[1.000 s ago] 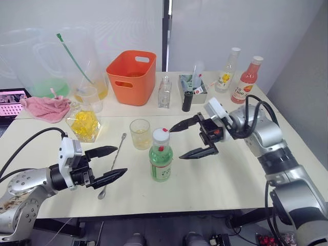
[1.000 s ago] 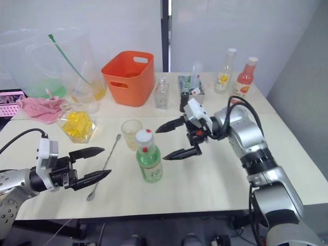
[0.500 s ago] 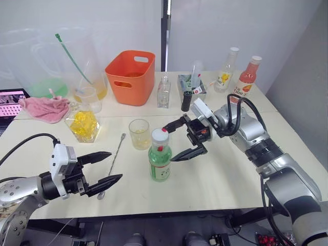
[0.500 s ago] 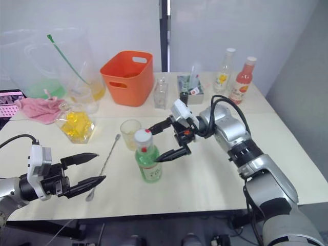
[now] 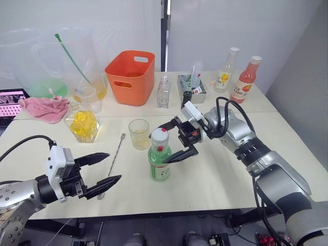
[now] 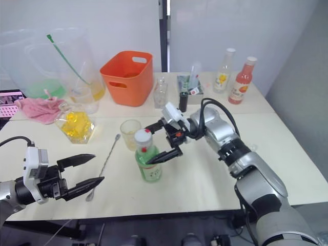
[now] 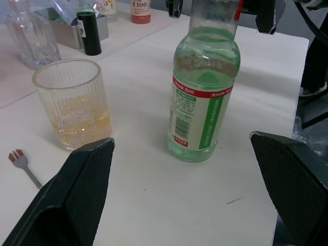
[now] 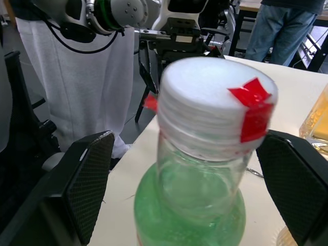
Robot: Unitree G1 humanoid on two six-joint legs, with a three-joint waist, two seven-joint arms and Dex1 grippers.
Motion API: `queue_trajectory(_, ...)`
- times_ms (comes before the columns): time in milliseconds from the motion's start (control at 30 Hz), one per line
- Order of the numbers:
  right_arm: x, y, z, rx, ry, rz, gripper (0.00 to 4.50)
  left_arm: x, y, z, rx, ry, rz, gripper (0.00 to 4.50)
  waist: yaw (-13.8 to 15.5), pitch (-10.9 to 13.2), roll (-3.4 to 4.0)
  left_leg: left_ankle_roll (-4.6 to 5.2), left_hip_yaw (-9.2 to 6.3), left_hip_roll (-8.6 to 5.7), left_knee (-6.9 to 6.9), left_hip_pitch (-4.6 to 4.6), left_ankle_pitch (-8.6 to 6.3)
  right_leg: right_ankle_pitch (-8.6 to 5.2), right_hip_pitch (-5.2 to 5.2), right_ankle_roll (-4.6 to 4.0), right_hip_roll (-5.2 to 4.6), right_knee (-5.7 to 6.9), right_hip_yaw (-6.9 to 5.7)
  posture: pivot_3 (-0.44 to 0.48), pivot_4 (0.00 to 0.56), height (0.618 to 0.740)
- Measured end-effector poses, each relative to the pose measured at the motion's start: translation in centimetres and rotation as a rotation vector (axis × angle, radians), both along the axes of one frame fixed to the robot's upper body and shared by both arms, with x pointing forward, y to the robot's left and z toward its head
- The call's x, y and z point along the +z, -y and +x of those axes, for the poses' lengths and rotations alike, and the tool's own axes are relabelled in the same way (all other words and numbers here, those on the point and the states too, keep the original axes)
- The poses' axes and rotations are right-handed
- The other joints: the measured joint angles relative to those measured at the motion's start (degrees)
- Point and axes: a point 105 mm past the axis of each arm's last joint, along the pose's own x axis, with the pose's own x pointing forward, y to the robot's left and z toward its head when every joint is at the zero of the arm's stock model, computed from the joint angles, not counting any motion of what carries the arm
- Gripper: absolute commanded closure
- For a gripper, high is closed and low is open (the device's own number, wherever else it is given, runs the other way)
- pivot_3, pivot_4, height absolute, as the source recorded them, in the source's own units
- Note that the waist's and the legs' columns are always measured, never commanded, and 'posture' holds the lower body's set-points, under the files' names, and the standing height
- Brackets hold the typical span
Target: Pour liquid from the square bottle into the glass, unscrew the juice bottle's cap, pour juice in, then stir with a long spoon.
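Near the middle of the frame the juice bottle (image 5: 160, 162) stands upright on the surface (image 5: 225, 174), its cap (image 5: 161, 135) on, so the unscrewing step looks not yet begun. The right gripper (image 5: 172, 141) reaches in from the right with its fingers spread wide, one finger above and behind the cap, the other lower beside the bottle's shoulder; neither appears to touch it. My guess is that it is lined up to close on the cap.

The left gripper (image 5: 105, 168) hovers low at the lower left of the frame, also wide and holding nothing, aimed toward the bottle's body, probably so it can steady the bottle while the cap is turned.

Just to the upper left of the bottle sits the glass (image 5: 139, 134), with a shallow layer of pale yellow liquid in it, which suggests the first pour is done. The square bottle (image 5: 83, 123) stands further left, well apart from the grippers. The long spoon (image 5: 114, 163) lies flat on the surface between the left gripper and the glass, within easy reach for stirring later.
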Motion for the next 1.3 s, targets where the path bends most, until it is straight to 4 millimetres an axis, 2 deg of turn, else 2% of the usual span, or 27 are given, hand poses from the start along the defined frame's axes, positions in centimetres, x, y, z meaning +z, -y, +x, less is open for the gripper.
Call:
queue_trajectory(233,0.2,-0.3,0.2,0.004,0.01,-0.003,2.56,0.0,0.1,-0.1,0.007,0.003,0.005,0.0,-0.02,0.0,0.01,0.0,-0.01,0.0,0.0,0.0,0.0,0.0,-0.01,0.0,0.0,0.0,0.0,0.0,0.15,0.74)
queue_trajectory(300,0.1,-0.1,0.0,0.006,-0.016,-0.002,2.98,0.1,0.2,-0.1,0.005,0.007,0.006,0.0,0.01,0.0,0.0,0.0,-0.01,0.01,0.0,0.0,0.0,0.0,-0.01,-0.01,0.0,0.0,0.0,0.0,0.15,0.74)
queue_trajectory(500,-0.1,1.3,-0.3,-0.018,-0.049,0.029,2.98,0.5,0.5,0.1,0.0,0.017,-0.022,0.0,0.21,0.0,0.0,0.0,-0.02,-0.01,0.0,-0.04,0.0,0.0,-0.01,0.0,-0.01,-0.02,-0.03,0.0,0.15,0.74)
queue_trajectory(633,-0.1,2.4,-0.7,-0.084,-0.065,0.053,2.98,1.1,1.4,0.4,-0.043,0.039,-0.038,0.0,0.36,0.0,0.0,0.0,-0.02,-0.02,0.0,-0.1,0.0,0.0,-0.05,0.0,-0.02,-0.02,-0.04,0.0,0.15,0.74)
queue_trajectory(733,0.4,3.3,-1.4,-0.294,-0.033,0.068,2.98,1.6,1.9,0.8,-0.085,0.042,-0.024,0.0,0.96,0.0,0.01,0.0,-0.12,-0.04,0.01,-0.37,0.0,0.0,-0.25,0.0,-0.01,0.02,-0.13,0.0,0.15,0.74)
queue_trajectory(833,1.4,3.4,-1.4,-0.497,-0.015,0.109,2.98,2.1,2.1,1.4,-0.117,0.055,-0.024,0.0,0.88,0.0,0.01,0.0,-0.06,-0.03,0.02,-0.36,0.01,0.0,-0.3,0.0,0.03,0.06,-0.07,0.0,0.15,0.74)
queue_trajectory(1000,1.8,4.0,-1.8,-0.777,-0.057,0.129,2.98,1.5,2.7,2.2,-0.189,0.015,-0.042,0.0,0.59,0.01,0.0,0.01,-0.06,-0.04,0.03,-0.37,0.02,0.0,-0.27,0.0,0.04,0.04,-0.06,0.0,0.15,0.74)
queue_trajectory(1133,1.7,3.7,-2.6,-0.873,-0.104,0.14,2.98,1.2,3.1,2.8,-0.239,-0.002,-0.042,0.0,0.34,0.0,-0.01,0.01,-0.07,-0.04,0.03,-0.37,0.02,0.0,-0.24,0.0,0.05,0.02,-0.06,0.0,0.15,0.74)
queue_trajectory(1300,0.3,3.8,-3.2,-1.009,-0.218,0.177,2.98,1.0,3.4,3.7,-0.296,-0.018,-0.031,0.0,0.28,-0.01,-0.02,0.02,-0.05,-0.07,0.05,-0.34,0.02,-0.01,-0.17,0.02,0.04,0.0,-0.05,0.0,0.15,0.74)
